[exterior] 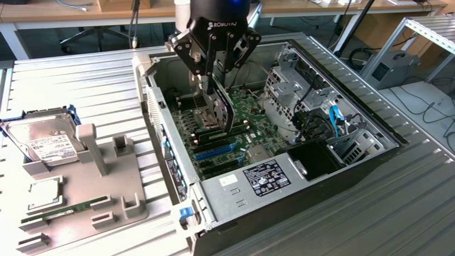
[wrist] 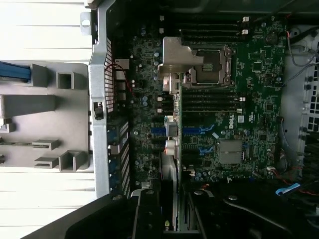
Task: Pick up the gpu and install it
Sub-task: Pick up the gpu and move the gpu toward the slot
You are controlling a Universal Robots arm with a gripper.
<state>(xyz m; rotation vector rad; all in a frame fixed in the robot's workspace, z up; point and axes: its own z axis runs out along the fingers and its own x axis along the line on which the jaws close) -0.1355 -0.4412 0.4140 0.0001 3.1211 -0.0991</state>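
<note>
The gpu (exterior: 226, 114) is a flat black card with a silvery metal edge. It hangs upright inside the open computer case (exterior: 370, 141), just above the green motherboard (exterior: 252, 114). My gripper (exterior: 211, 106) reaches down into the case and is shut on the card's upper part. The card's lower edge hovers close over the slots beyond the blue expansion slots (exterior: 217, 153); I cannot tell whether it touches. In the wrist view the gpu (wrist: 172, 144) appears edge-on between my fingers (wrist: 149, 214), running over the blue slot (wrist: 197, 130) towards the CPU socket (wrist: 209, 64).
A grey parts fixture (exterior: 99, 176) lies on the table at the exterior view's left, with a silver hard drive (exterior: 46, 141), a CPU (exterior: 44, 193) and a green RAM stick (exterior: 64, 210). Drive cages and cables (exterior: 313, 114) crowd the case's right side; the power supply (exterior: 263, 178) sits in front.
</note>
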